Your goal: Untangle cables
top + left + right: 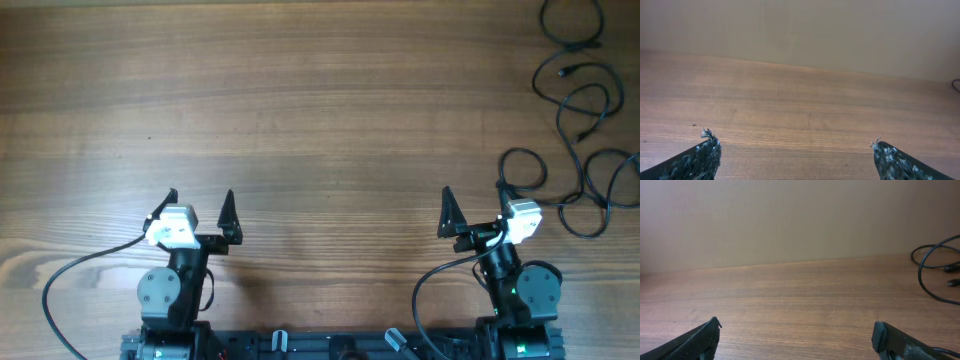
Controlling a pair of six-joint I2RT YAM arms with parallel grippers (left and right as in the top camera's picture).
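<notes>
We see the left gripper (200,200) at the near edge of the bench (320,100), jaws wide apart and holding nothing. It's the same for the right gripper (474,195), jaws apart. The cables (576,150) lie in loose black loops along the bench's right side. The nearest loop is just beside the right outer jaw, possibly touching, but we can't tell.
</notes>
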